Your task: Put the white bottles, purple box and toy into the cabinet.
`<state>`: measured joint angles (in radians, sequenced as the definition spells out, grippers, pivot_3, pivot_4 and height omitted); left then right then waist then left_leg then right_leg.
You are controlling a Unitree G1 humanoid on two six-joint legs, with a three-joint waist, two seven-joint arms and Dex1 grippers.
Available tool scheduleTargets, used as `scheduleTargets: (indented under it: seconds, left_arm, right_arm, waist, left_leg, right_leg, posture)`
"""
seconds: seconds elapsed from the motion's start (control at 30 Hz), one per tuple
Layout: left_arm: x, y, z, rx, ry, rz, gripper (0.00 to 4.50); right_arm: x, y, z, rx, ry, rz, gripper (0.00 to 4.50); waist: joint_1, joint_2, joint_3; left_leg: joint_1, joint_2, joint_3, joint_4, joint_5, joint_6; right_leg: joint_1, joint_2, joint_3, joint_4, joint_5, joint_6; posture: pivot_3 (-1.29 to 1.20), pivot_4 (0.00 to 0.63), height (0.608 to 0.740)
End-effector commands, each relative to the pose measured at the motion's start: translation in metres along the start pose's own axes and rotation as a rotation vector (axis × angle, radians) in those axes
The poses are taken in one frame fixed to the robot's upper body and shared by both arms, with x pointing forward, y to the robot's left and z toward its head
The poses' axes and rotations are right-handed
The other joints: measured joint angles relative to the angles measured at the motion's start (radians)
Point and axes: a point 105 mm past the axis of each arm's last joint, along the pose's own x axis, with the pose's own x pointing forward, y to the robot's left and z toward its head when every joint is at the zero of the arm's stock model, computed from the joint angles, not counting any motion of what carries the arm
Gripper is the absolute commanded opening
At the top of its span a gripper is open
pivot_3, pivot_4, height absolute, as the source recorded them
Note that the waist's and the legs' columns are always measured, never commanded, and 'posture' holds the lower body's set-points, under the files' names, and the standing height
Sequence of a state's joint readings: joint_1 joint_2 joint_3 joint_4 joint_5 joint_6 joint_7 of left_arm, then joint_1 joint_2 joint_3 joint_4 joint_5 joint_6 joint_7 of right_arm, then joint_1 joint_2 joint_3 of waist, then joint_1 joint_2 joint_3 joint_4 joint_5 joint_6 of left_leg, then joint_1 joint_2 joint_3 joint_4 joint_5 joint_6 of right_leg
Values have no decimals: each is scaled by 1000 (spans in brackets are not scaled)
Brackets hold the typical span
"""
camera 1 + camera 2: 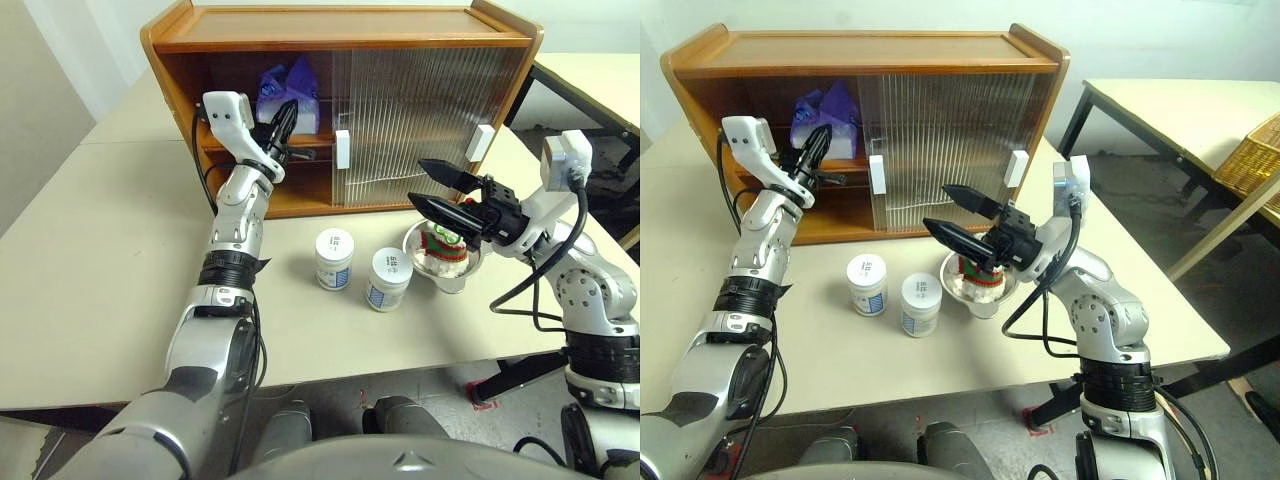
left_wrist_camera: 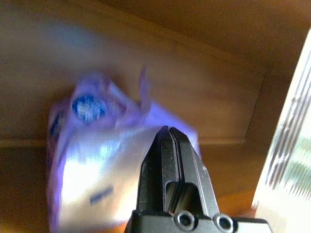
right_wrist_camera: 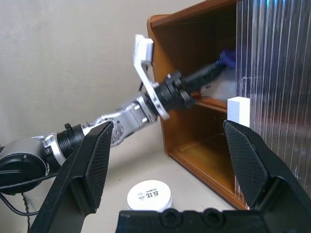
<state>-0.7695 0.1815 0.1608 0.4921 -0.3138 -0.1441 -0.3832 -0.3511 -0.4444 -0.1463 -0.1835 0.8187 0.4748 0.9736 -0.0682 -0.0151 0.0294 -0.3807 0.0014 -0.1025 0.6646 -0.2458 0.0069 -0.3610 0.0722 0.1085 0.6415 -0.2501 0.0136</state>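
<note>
The purple box [image 1: 290, 88] sits on the upper shelf in the open left half of the cabinet [image 1: 340, 44]. My left gripper [image 1: 288, 108] is shut with nothing between its fingers, its tips right in front of the purple box [image 2: 92, 160]. Two white bottles [image 1: 334, 258] [image 1: 388, 278] stand side by side on the table in front of the cabinet. The toy [image 1: 443, 245] lies in a shallow bowl [image 1: 414, 243] to their right. My right gripper [image 1: 420, 182] hangs open above the bowl, pointing left and holding nothing.
Ribbed sliding doors [image 1: 420, 110] with white handles cover the cabinet's right half. A second table [image 1: 1180, 100] and a wicker basket [image 1: 1252, 155] stand off to the right. The table's front edge runs just below the bottles.
</note>
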Motion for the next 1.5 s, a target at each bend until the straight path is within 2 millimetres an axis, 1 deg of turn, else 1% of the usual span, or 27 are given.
scheduleTargets:
  seconds: [0.03,0.07,0.17,0.23,0.37,0.4,0.5,0.53,0.63,0.67,0.73,0.8,0.87,0.9,1.03,1.17,1.27,1.4,1.47,1.5]
  left_arm:
    - [-11,-8,17,-31,-62,-76,44]
    - [-15,-11,20,-37,-69,-102,44]
    - [-29,-13,27,-80,-77,-143,663]
    - [-42,-15,27,-102,-50,-185,1326]
    - [-80,-15,16,-109,64,-275,2768]
    - [-86,-15,14,-110,82,-286,3112]
    - [-114,-12,3,-116,178,-344,4223]
    - [-120,-12,0,-128,201,-357,4479]
    - [-154,-11,-14,-148,327,-429,4479]
    - [-162,-10,-17,-146,352,-444,4479]
    - [-183,-1,-28,-124,410,-440,4479]
    - [-198,0,-36,-106,462,-464,4479]
    - [-206,-3,-42,-87,490,-495,4479]
    - [-208,-5,-45,-82,501,-508,4479]
    - [-212,-14,-55,-55,522,-554,4479]
    - [-209,-23,-65,-16,528,-591,4479]
    - [-207,-26,-70,-2,528,-606,4479]
    - [-206,-33,-81,36,547,-658,4479]
    - [-203,-36,-84,48,538,-671,4479]
    - [-198,-36,-85,37,524,-655,4479]
  right_arm:
    - [-1,0,1,-8,-3,0,4500]
    - [-1,0,1,-7,-1,1,4500]
    - [-1,-1,0,-5,1,2,4500]
    - [-1,-1,0,-4,1,3,4500]
    - [-1,-1,0,-1,2,7,4500]
    - [-1,-1,0,-1,2,7,4500]
    - [0,-1,0,1,3,11,4500]
    - [0,-1,0,1,3,12,4500]
    - [1,-1,1,2,3,19,4500]
    - [2,-1,2,2,3,21,4500]
    - [3,-1,3,3,0,24,4500]
    - [3,-2,3,4,-1,26,4500]
    - [2,-1,3,5,1,28,4500]
    - [3,-1,3,5,1,29,4500]
    - [3,-1,4,4,2,31,4500]
    - [3,-1,4,3,4,33,4500]
    - [2,-1,5,2,6,32,4500]
    - [1,0,5,3,7,28,4500]
    - [1,0,5,4,9,27,4500]
    - [1,0,5,5,8,26,4500]
  waist:
    - [-1,0,0]
    - [-1,0,0]
    - [-3,0,0]
    - [-3,0,0]
    - [-4,0,0]
    - [-3,0,0]
    - [-2,0,0]
    - [0,0,0]
    - [2,0,0]
    - [1,0,0]
    - [2,1,0]
    - [3,1,-1]
    - [4,2,-1]
    - [5,3,-2]
    - [6,6,-6]
    - [5,10,-8]
    - [5,10,-8]
    - [5,10,-8]
    - [5,10,-8]
    - [5,10,-8]
  left_leg:
    - [0,0,0,0,0,0]
    - [0,0,1,0,0,1]
    - [0,0,3,0,-1,1]
    - [0,1,2,0,-1,1]
    - [0,2,1,-1,-1,1]
    - [0,2,0,-1,-1,1]
    - [0,6,-2,-1,-1,1]
    - [0,8,-3,-1,-1,1]
    - [0,9,-3,-1,-1,0]
    - [0,9,-3,-1,-1,0]
    - [-1,9,-3,-2,-1,-1]
    - [-2,9,-3,-4,-2,-1]
    - [-3,10,-4,-5,-2,-2]
    - [-4,11,-4,-5,-2,-3]
    - [-12,11,-3,-5,-2,-3]
    - [-18,11,-1,-5,-2,-2]
    - [-18,11,-1,-5,-2,-2]
    - [-18,11,-1,-4,-1,0]
    - [-18,11,-1,-4,-1,0]
    - [-18,11,-1,-4,-1,0]
  right_leg:
    - [1,0,0,-1,0,0]
    - [1,1,-1,-2,0,0]
    - [1,1,-2,-3,0,-1]
    - [1,1,-1,-4,1,-1]
    - [1,1,-1,-4,0,-3]
    - [1,1,-1,-4,-1,-7]
    - [0,0,-1,-4,-2,-12]
    - [0,0,-1,-4,-1,-13]
    - [-1,-2,1,-4,0,-16]
    - [-2,-2,2,-4,0,-16]
    - [-5,-2,4,-4,1,-18]
    - [-8,-2,5,-3,1,-20]
    - [-11,-1,6,-3,2,-24]
    - [-13,-1,7,-3,6,-31]
    - [-19,-1,9,-2,8,-34]
    - [-25,-1,10,-2,9,-33]
    - [-26,-1,10,-1,9,-32]
    - [-26,0,11,-1,10,-31]
    - [-26,0,12,-1,11,-29]
    - [-26,0,12,-1,11,-28]
  posture:
    - [-128,21,740]
    - [-128,21,740]
    - [-128,21,740]
    - [-128,21,740]
    - [-113,27,740]
    - [-113,27,740]
    - [-105,28,740]
    - [-105,28,740]
    - [-99,28,740]
    - [-99,28,740]
    - [-99,28,740]
    - [-93,26,740]
    - [-93,26,740]
    - [-93,26,740]
    - [-93,24,740]
    - [-96,24,740]
    - [-98,26,740]
    - [-103,31,740]
    - [-108,33,740]
    - [-113,33,740]
